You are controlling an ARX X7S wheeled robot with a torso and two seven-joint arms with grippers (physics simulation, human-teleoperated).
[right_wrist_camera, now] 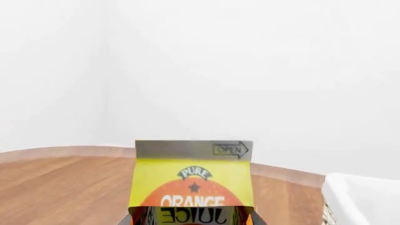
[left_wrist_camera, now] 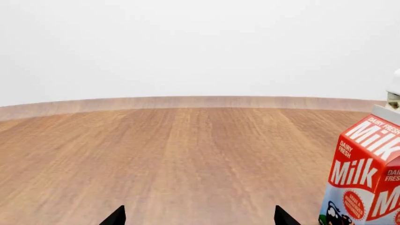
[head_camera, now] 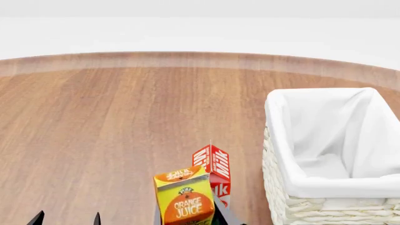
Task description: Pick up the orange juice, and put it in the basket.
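The orange juice [head_camera: 185,199] is a yellow and orange gable-top carton at the near middle of the head view, upright, just in front of the milk carton [head_camera: 214,171]. In the right wrist view its top [right_wrist_camera: 194,183] fills the space between my right gripper's jaws [right_wrist_camera: 190,221], which are shut on it. A dark finger [head_camera: 226,214] shows beside the carton. The basket [head_camera: 278,140], cream wicker with a white lining, stands to the right and holds nothing that I can see. My left gripper [left_wrist_camera: 198,218] is open and empty over bare wood, also low at the left of the head view [head_camera: 67,219].
The red-and-white milk carton [left_wrist_camera: 366,178] stands to one side of my left gripper. The round wooden table [head_camera: 125,117] stretches to the far edge. A corner of the basket [right_wrist_camera: 362,199] shows in the right wrist view.
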